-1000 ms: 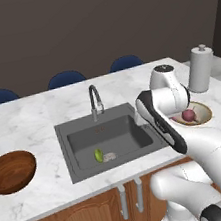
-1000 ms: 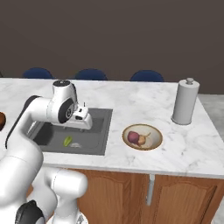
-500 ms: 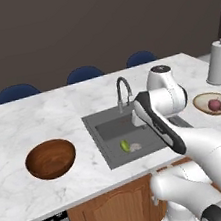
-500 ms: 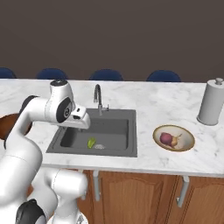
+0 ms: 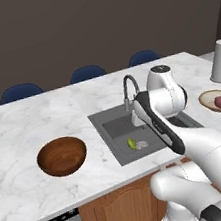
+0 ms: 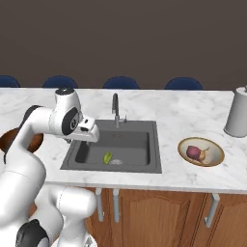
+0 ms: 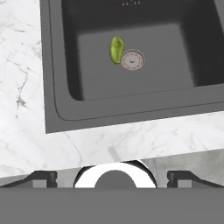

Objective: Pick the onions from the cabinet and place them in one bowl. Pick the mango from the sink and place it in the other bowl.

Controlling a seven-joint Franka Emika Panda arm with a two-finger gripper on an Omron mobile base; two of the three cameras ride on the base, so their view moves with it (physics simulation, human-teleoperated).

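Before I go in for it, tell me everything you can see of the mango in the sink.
The mango is a small yellow-green oval fruit with a smooth skin, lying on its side on the flat grey floor of the sink. It rests right beside the round drain, at its edge or just touching it. Nothing else is near it, and it looks whole. The open claw is well above, not touching it. From the right base view it lies left of the drain, toward the front of the basin.

A grey faucet is seen at mid-frame, a white paper towel roll at the right edge, and blue chairs behind the marble surface.
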